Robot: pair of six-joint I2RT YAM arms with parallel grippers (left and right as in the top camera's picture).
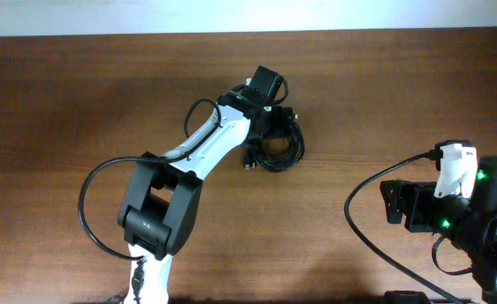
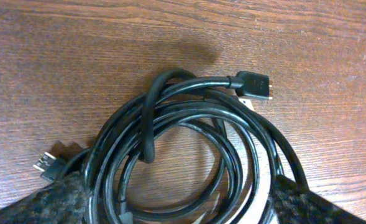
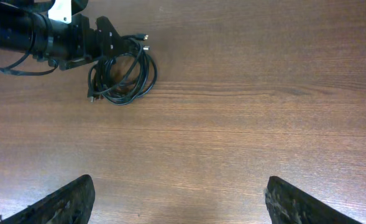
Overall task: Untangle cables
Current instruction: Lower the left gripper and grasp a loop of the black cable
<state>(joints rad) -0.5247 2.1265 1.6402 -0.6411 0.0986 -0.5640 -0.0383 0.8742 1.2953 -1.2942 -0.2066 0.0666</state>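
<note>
A tangled coil of black cables (image 1: 278,149) lies on the wooden table, right of centre toward the back. In the left wrist view the coil (image 2: 148,118) has a black plug with a metal tip (image 2: 253,85) at the upper right. A second plug (image 2: 49,163) lies at the left. My left gripper (image 1: 272,127) is open, and its fingers (image 2: 176,208) straddle the near part of the coil without closing on it. My right gripper (image 3: 179,202) is open and empty over bare wood, far from the coil (image 3: 123,78). It sits at the right edge in the overhead view (image 1: 397,203).
The left arm (image 1: 206,143) stretches diagonally from the front left to the coil. The arms' own black supply cables loop at the left (image 1: 88,211) and at the right (image 1: 358,228). The table's back edge (image 1: 248,32) meets a white wall.
</note>
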